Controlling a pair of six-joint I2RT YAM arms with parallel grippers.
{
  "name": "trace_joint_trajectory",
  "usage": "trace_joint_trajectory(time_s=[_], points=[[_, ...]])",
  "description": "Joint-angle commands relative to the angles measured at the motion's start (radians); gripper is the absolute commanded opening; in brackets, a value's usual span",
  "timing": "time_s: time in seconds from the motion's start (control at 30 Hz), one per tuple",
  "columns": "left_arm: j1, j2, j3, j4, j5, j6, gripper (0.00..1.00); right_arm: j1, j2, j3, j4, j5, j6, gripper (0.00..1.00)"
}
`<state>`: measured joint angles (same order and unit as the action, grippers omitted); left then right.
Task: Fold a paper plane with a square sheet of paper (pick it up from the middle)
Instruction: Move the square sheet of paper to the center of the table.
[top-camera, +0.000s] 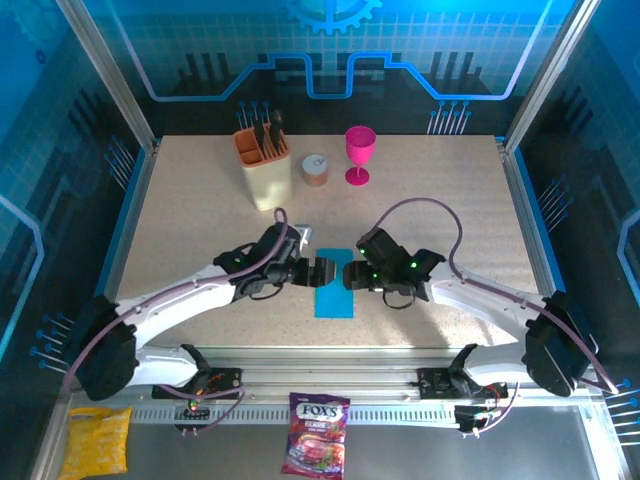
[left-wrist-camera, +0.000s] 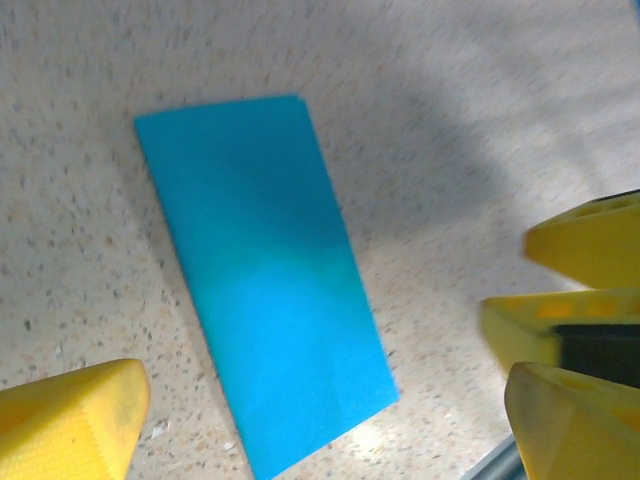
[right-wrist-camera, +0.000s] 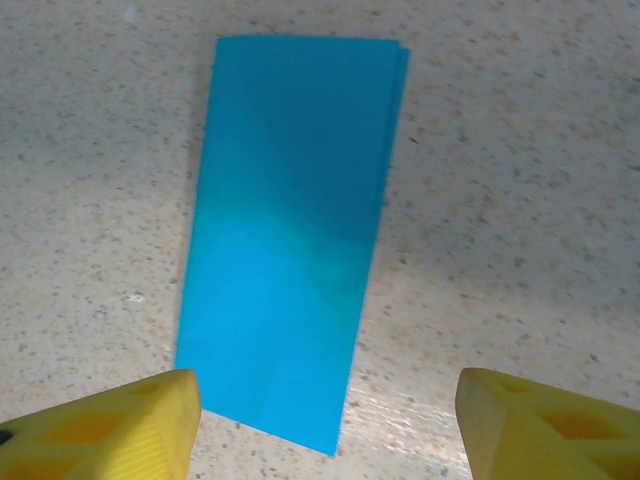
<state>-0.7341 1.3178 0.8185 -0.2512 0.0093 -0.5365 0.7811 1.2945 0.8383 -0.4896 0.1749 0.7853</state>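
The square sheet of paper (top-camera: 335, 295) is bright cyan-blue and lies flat on the speckled table, folded in half into a narrow rectangle. My left gripper (top-camera: 322, 270) and right gripper (top-camera: 350, 274) hover face to face just above its far end, almost touching each other. In the left wrist view the paper (left-wrist-camera: 265, 290) runs diagonally between the wide-apart yellow fingers of my left gripper (left-wrist-camera: 325, 430), which holds nothing. From the right wrist the paper (right-wrist-camera: 290, 240) sits ahead of my right gripper (right-wrist-camera: 325, 430), open and empty, its layered edges showing at the far corner.
At the back of the table stand a beige utensil holder (top-camera: 262, 165), a small round tin (top-camera: 315, 170) and a pink goblet (top-camera: 360, 153). Below the front rail lie a purple candy bag (top-camera: 316, 432) and a yellow snack bag (top-camera: 95, 440).
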Motion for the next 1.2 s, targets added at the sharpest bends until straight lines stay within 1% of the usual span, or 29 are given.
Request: trace_joint_trajectory(time_s=[0.0, 0.2, 0.4, 0.5, 0.73, 0.9, 1.07, 1.17], points=[[-0.023, 0.082, 0.033, -0.079, -0.116, -0.047, 0.95, -0.028, -0.034, -0.038, -0.043, 0.061, 0.039, 0.7], [-0.032, 0.224, 0.103, -0.183, -0.209, -0.1, 0.96, -0.112, -0.059, -0.079, -0.053, 0.022, 0.065, 0.72], [-0.031, 0.275, 0.17, -0.284, -0.314, -0.057, 0.97, -0.187, -0.086, -0.174, 0.043, -0.063, 0.104, 0.72], [-0.03, 0.282, 0.16, -0.254, -0.324, -0.036, 0.97, -0.191, -0.089, -0.198, 0.075, -0.097, 0.111, 0.72], [-0.033, 0.324, 0.141, -0.204, -0.325, -0.071, 0.97, -0.198, -0.078, -0.178, 0.086, -0.177, 0.053, 0.72], [-0.047, 0.367, 0.139, -0.196, -0.354, -0.117, 0.97, -0.231, -0.033, -0.134, 0.088, -0.254, -0.007, 0.72], [-0.08, 0.445, 0.17, -0.21, -0.343, -0.19, 0.97, -0.283, 0.037, -0.118, 0.136, -0.36, -0.053, 0.72], [-0.099, 0.489, 0.2, -0.214, -0.329, -0.226, 0.97, -0.305, 0.061, -0.111, 0.153, -0.392, -0.071, 0.71]])
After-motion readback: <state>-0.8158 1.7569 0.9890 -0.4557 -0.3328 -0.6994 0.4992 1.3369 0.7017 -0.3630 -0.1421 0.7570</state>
